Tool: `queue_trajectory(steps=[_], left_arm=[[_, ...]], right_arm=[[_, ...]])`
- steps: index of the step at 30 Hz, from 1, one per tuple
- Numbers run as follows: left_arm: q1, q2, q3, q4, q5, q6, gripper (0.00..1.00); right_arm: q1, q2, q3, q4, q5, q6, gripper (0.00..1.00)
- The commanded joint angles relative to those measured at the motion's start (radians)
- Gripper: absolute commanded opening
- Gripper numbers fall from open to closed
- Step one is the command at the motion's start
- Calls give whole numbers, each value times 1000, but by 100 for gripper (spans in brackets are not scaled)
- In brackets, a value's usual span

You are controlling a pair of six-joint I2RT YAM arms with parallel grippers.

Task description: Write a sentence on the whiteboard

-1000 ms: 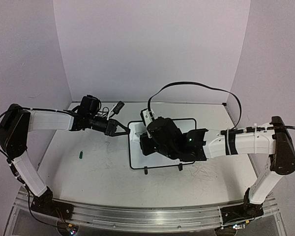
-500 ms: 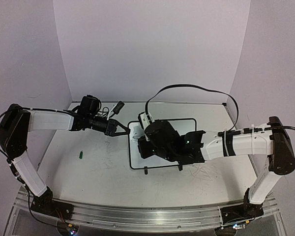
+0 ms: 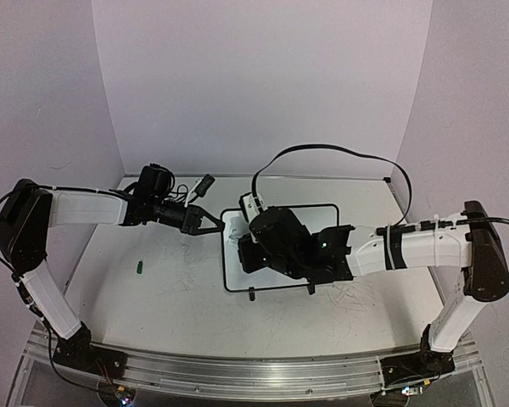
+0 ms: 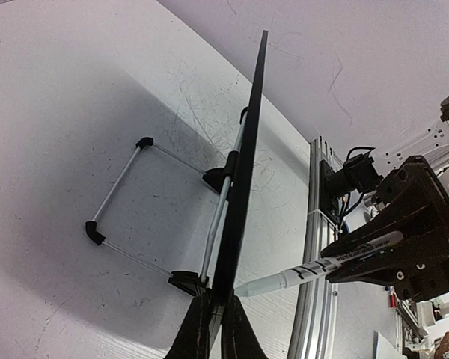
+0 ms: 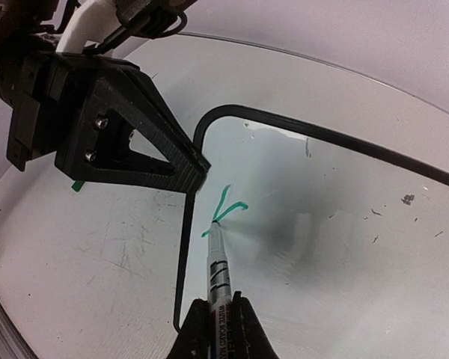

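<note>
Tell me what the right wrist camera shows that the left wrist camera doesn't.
Only the right wrist view shows the whiteboard face-on, with green strokes written near its corner. Only the left wrist view, which sees the board edge-on, shows the wire stand behind it and the metal rail at the table's edge. Both show the marker with its tip at the board, the left gripper shut on the board's rim, and the right gripper shut on the marker.
</note>
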Motion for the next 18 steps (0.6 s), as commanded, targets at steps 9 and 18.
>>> queue_trajectory(steps=[9,18], left_arm=[[1,-41,4,-7,37,-3,0],[1,-43,3,-10,34,-1,0]], right_arm=[[-2,-69,-64,-42,70,52,0],[-2,-131,-86,75,-14,28,0]])
